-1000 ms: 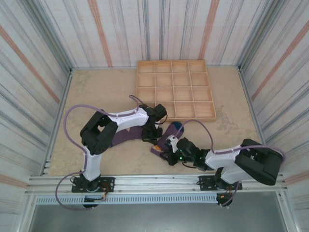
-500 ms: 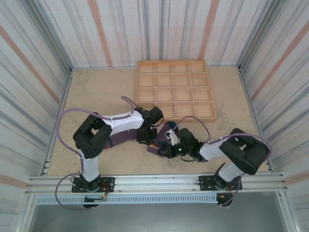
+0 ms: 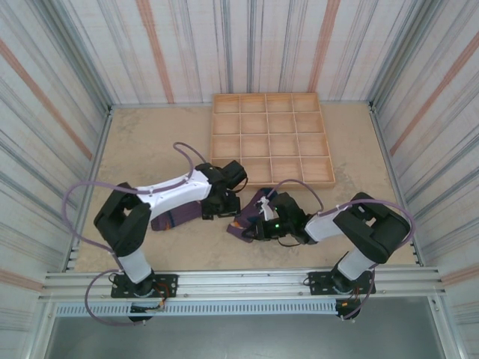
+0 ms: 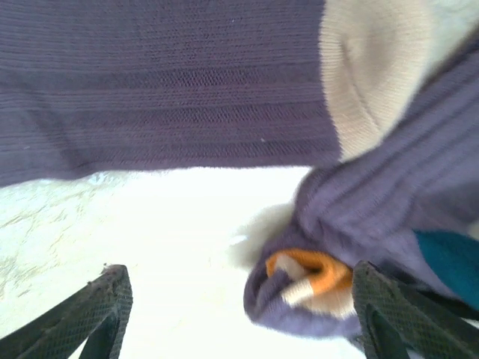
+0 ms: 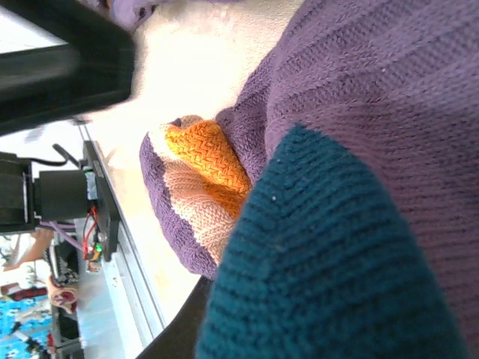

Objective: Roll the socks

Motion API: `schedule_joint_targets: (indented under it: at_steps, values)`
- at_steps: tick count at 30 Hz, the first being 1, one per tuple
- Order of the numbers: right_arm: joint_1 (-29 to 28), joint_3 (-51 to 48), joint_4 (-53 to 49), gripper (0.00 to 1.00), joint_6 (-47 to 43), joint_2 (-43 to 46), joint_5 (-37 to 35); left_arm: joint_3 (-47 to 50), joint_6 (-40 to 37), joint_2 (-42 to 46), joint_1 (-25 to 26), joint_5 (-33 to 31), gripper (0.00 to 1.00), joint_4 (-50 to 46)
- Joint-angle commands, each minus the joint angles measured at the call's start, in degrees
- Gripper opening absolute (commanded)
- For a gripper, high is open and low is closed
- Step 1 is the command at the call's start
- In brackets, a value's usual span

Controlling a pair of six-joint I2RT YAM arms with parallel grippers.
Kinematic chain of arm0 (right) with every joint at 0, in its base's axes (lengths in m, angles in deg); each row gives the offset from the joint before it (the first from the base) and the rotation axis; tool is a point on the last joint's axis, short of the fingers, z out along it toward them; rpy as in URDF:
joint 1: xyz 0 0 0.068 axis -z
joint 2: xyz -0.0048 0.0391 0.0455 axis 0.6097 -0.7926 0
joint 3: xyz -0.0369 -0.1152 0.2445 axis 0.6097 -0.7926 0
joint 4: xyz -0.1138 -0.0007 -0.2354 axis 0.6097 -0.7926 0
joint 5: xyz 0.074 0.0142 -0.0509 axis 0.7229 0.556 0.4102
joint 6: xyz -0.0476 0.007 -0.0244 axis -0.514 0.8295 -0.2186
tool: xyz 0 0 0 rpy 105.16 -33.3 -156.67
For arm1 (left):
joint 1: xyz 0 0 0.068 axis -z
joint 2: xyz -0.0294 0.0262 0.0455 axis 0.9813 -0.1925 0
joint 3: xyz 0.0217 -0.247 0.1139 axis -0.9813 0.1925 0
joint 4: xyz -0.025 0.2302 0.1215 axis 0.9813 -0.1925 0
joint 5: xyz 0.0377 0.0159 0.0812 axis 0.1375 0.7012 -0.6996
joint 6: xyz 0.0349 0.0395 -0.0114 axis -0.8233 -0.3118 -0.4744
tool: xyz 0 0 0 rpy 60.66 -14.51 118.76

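Beige table point(image 3: 150, 142) inside striped walls point(image 3: 67, 75): your socks point(image 3: 243, 229) lie near its middle, on the near side of the wooden tray point(image 3: 271, 138). Your left fingers point(image 4: 105, 310) stand wide apart above the table, left of the rolled end, not touching it. Your right fingers point(image 3: 263, 223) pinch the purple knit.

Robot lab cell, striped panel walls point(image 3: 52, 90), aluminium rail point(image 3: 239, 283), wooden grid tray point(image 3: 299, 182)
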Motion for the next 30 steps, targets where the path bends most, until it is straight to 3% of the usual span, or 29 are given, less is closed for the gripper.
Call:
schedule_joint_targets:
  at_steps: [1,6,9,20,30]
  values:
    - [0.87,-1.31,-16.51,0.0,4.67,-4.62,-2.05,2.38,1.6,5.19,1.17,-1.54,0.81,-0.39]
    - [2.48,-1.19,-16.63,0.0,8.88,-4.82,-1.45,13.32,8.11,12.07,3.31,4.21,0.77,13.15]
    - [3.38,-1.29,-16.5,0.0,11.13,-4.52,-1.04,19.55,14.37,15.05,5.1,5.84,0.69,21.3]
    - [4.87,-2.44,-11.74,0.0,16.03,-6.69,0.51,23.69,34.59,15.51,11.52,-5.6,0.56,27.15]
    - [5.64,-3.77,-8.07,0.0,21.74,-8.05,-0.1,24.7,39.27,12.17,11.61,-5.76,0.44,32.27]
